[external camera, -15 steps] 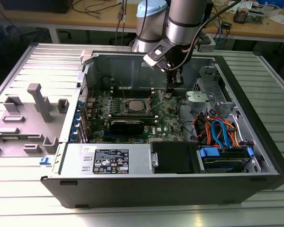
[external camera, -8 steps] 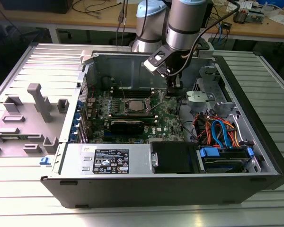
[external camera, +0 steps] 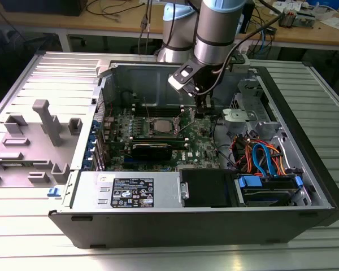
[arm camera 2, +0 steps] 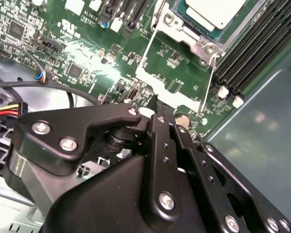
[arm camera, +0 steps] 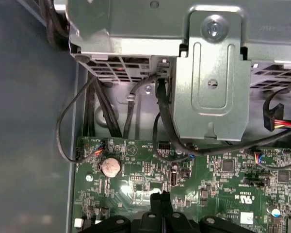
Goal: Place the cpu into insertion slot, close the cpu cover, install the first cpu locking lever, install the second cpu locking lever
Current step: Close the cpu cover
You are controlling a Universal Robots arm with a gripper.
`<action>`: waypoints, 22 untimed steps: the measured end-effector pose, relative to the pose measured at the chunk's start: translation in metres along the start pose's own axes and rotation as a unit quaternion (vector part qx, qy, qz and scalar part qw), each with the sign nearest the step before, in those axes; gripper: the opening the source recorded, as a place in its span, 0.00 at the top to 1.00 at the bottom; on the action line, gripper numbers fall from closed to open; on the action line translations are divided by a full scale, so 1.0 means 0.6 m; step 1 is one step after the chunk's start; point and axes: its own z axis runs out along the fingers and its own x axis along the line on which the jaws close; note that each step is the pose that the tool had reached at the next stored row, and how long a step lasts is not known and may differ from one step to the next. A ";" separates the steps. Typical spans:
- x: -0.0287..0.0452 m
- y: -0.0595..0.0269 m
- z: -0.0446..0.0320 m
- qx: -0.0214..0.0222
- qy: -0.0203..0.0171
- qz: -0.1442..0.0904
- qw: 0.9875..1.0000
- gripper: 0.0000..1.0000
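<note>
Though light and stiff, the cpu (arm camera 2: 213, 10) looks fragile, its metal top slick; opposite edges judged the safest hold. Lies flat in the insertion slot (arm camera 2: 191, 39), mid-motherboard (external camera: 200, 144). Gripper (external camera: 200, 113) hangs low over the board, just to the exterior view's right of the slot. Fingers pinched together, nothing held.

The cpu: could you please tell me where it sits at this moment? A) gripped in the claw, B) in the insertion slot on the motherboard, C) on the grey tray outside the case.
B: in the exterior view the cpu lies inside the insertion slot on the motherboard, apart from the claw.
</note>
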 end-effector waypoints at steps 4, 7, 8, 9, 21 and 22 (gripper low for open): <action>0.002 -0.010 -0.001 0.000 0.000 0.000 1.000 0.89; 0.002 -0.014 -0.001 0.000 0.000 0.000 1.000 0.89; 0.002 -0.015 -0.001 0.000 0.000 0.000 1.000 0.89; 0.003 -0.018 -0.001 0.000 0.000 0.000 1.000 0.89; 0.003 -0.024 -0.001 0.000 0.000 0.000 1.000 0.89; 0.003 -0.024 -0.001 0.000 0.000 0.000 1.000 0.89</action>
